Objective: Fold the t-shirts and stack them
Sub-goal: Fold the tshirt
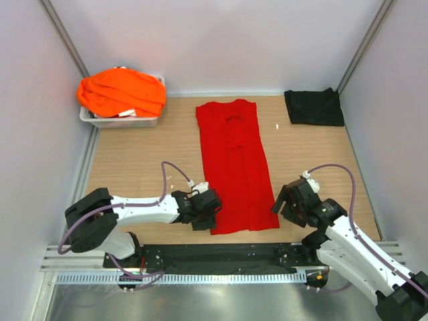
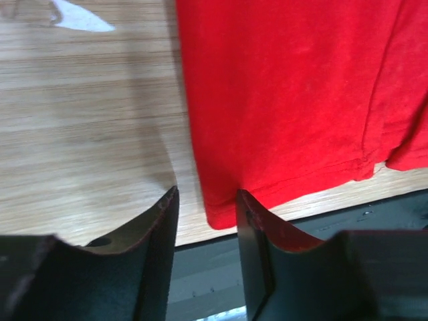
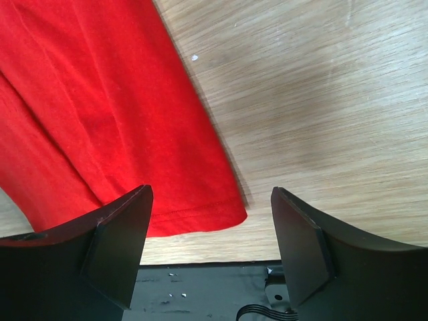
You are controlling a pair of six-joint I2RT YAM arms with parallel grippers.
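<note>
far left, back corner: grey tray point(image 1: 100, 120) on the wooden table point(image 1: 140, 160), against the left wall. bright orange t-shirts point(image 1: 122, 92) are heaped in it, unfolded, rising above the rim.

left of centre, near edge: left gripper point(image 2: 207, 200) is low over the table at the near left corner of the red t-shirt point(image 1: 234, 167). its fingers point(image 2: 157, 227) are apart with a narrow gap. the hemmed corner of the red cloth lies in that gap, just ahead of the tips. nothing is pinched. a small white scrap point(image 2: 80, 17) lies on the bare wood to the left, apart from the cloth.

centre: the red t-shirt lies flat on the table as a long narrow strip, sides folded inward, collar end toward the back wall, hem toward the arms. the hem sits just short of the black base rail point(image 1: 221, 253).

right of centre, near edge: right gripper point(image 3: 210, 195) is low at the near right corner of the red t-shirt. its fingers point(image 3: 120, 241) are spread wide. the corner of the hem lies between them, nearer the right one; bare wood fills the rest of the gap. nothing is gripped.

far right, back corner: black t-shirt point(image 1: 314, 107), folded into a compact block, lies on the table near the right wall, well apart from the red one.
</note>
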